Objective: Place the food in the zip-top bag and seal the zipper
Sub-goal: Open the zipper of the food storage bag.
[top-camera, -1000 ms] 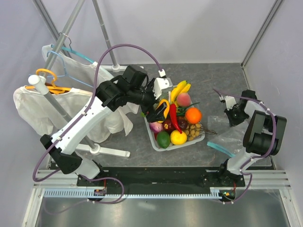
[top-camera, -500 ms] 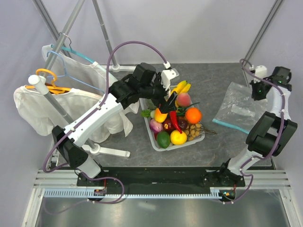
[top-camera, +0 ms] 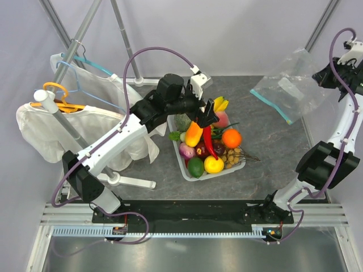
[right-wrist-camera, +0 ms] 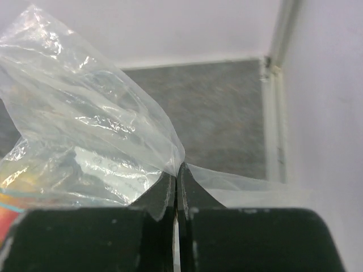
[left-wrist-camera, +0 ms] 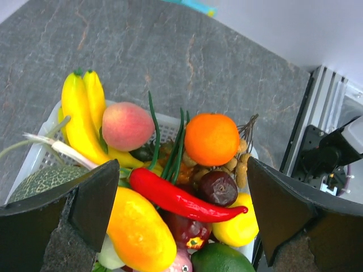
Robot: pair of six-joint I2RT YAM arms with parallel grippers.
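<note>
Right fingers [right-wrist-camera: 173, 187]: pressed fully together, pinching a fold of the clear bag [top-camera: 288, 84]. The bag hangs in the air at the far right corner, off the bench [top-camera: 272, 153]. It is crinkled, with its teal zipper [top-camera: 271, 106] along the lower left edge.

Left fingers [top-camera: 204, 115]: spread as wide as they go and holding nothing. They are high above the far side of the white tray [top-camera: 180, 161], which stands mid-bench.

The food is all in the tray — bananas [left-wrist-camera: 79, 116] and a peach [left-wrist-camera: 127, 126] at the far side, with an orange [left-wrist-camera: 211, 139] beside the peach. A red chili [left-wrist-camera: 181, 198] lies across the heap, directly below the gap between the fingers. A yellow-orange piece [left-wrist-camera: 139, 229] is next to it, and a lime [top-camera: 195, 167] and a lemon [top-camera: 214, 164] are at the near rim.

Tray and bag are well apart.
</note>
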